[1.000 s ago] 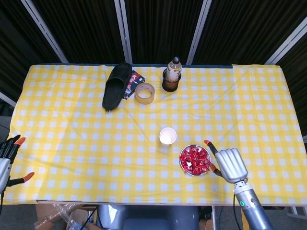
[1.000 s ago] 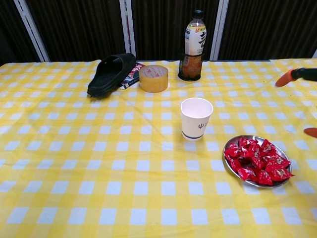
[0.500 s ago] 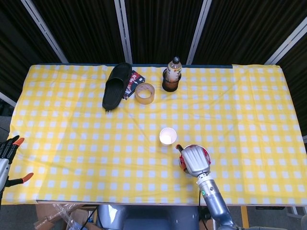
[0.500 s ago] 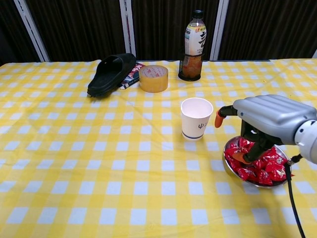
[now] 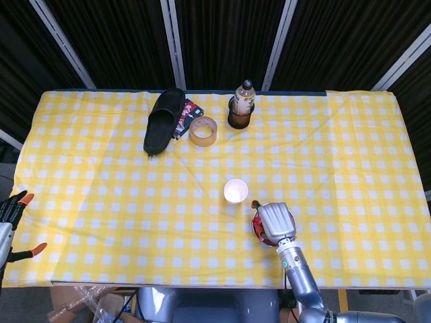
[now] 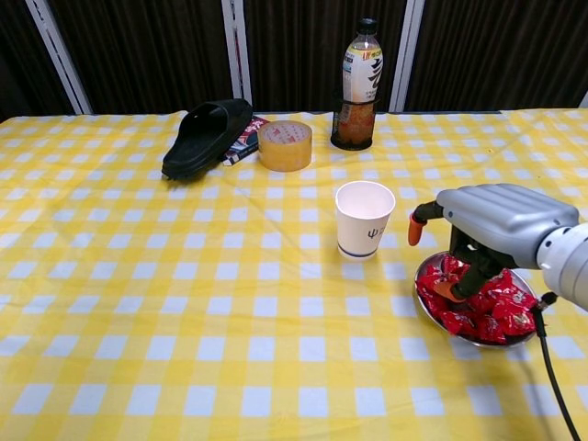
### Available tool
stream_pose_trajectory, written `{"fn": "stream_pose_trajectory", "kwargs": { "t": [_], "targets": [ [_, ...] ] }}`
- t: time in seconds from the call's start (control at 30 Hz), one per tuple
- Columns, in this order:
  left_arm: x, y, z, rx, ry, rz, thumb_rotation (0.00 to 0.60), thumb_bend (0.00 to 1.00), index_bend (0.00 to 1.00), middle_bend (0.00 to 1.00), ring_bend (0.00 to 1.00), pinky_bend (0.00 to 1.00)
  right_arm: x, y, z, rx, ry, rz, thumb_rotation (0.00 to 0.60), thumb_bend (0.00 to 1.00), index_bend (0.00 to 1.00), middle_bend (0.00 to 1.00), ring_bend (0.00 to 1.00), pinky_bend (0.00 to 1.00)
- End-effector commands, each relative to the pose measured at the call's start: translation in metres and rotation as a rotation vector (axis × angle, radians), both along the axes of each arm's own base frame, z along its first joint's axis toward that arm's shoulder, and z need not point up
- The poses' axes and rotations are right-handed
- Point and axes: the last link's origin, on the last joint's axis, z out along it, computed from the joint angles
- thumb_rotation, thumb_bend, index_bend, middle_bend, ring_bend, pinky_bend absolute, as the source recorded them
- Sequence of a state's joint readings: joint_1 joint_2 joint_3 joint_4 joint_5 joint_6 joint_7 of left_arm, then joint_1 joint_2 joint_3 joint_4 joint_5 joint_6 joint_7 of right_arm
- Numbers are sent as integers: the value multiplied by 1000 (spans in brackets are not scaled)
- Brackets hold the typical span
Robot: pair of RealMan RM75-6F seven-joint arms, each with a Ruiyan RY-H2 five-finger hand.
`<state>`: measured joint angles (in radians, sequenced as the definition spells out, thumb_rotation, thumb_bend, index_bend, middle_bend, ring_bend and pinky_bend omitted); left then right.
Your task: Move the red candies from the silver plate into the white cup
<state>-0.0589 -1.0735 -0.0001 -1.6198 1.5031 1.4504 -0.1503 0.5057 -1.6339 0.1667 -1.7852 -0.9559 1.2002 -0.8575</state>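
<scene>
The silver plate [image 6: 424,310] lies right of the white paper cup [image 6: 364,219], heaped with red wrapped candies [image 6: 501,308]. My right hand [image 6: 491,230] hovers palm down over the plate. Its thumb bends down into the pile and touches the candies, while the index finger sticks out left toward the cup, clear of them. I see no candy pinched. In the head view the right hand [image 5: 273,220] hides most of the plate, just below and right of the cup [image 5: 236,191]. My left hand [image 5: 9,222] hangs at the table's near left corner, fingers spread, empty.
At the back stand a drink bottle [image 6: 357,84], a roll of tape [image 6: 284,145] and a black slipper [image 6: 207,136] lying partly on a small packet [image 6: 245,138]. A yellow checked cloth [image 6: 184,303] covers the table.
The right hand swung left from beside the plate to over it, and its thumb now dips into the candies. The left hand stayed still at the corner.
</scene>
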Motion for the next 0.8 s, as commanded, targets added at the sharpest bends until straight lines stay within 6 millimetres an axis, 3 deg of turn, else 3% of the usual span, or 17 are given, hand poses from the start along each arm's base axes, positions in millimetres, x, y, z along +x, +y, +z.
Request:
{"fn": "stream_pose_trajectory", "kwargs": {
  "t": [0.03, 0.8],
  "targets": [
    [0, 0, 0, -1, 1, -2, 600, 33, 0, 0, 0, 0, -6, 2, 0, 7, -2, -14, 600, 333, 359, 990, 1000, 989],
    [0, 0, 0, -2, -10, 4, 600, 33, 0, 0, 0, 0, -24, -1, -12, 15, -21, -72, 600, 359, 474, 990, 1000, 989]
  ]
}}
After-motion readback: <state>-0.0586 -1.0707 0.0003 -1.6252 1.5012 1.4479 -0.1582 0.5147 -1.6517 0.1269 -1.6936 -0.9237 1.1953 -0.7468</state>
